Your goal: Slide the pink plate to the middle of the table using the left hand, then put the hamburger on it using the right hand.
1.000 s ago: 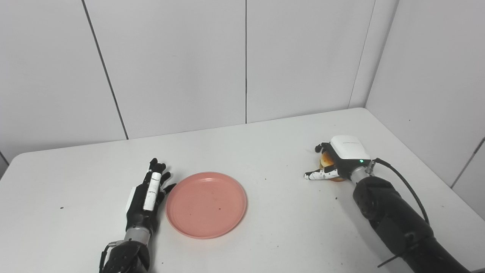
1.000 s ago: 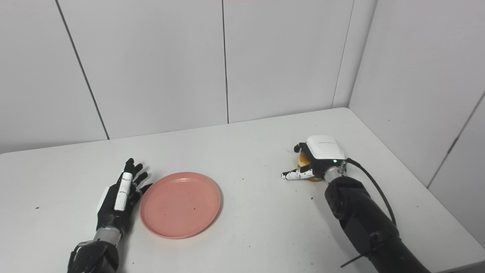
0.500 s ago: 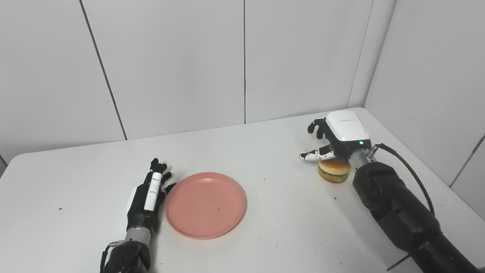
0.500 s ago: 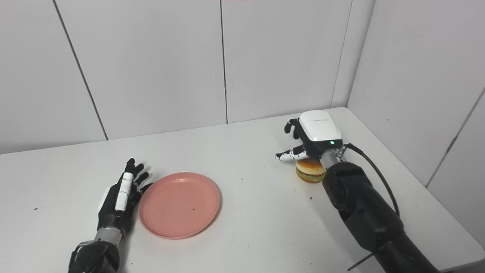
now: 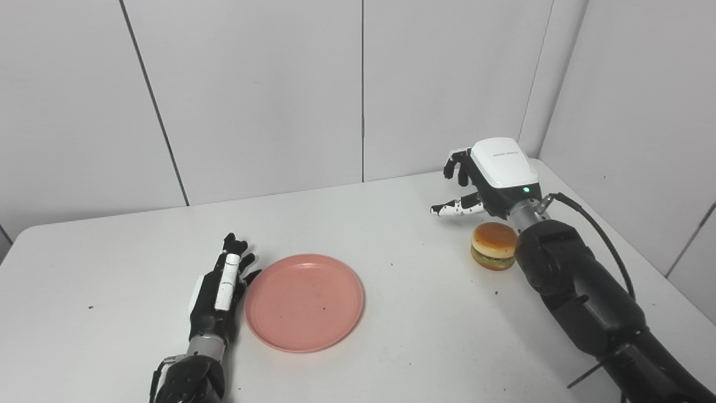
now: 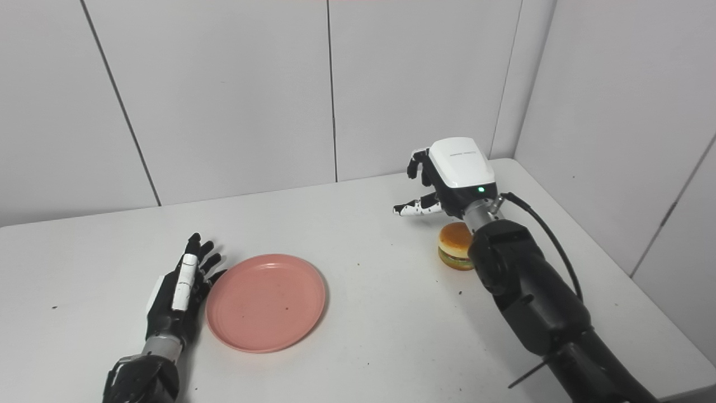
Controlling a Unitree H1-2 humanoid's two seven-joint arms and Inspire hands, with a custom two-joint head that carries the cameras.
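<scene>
Right hand [image 5: 492,176] hovers open and empty at the frame's right above the hamburger [image 5: 493,253] resting on the table [image 5: 425,330], while the open left hand [image 5: 221,291] lies flat beside the pink plate [image 5: 304,302] at lower centre-left, so placing remains.

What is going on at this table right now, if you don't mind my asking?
A humanoid is working on a plate and a burger. Its left hand lies open on the table beside the plate's left rim. The right hand is raised, open and empty, above and behind the burger, which sits on the table to the right, not on the plate.
</scene>
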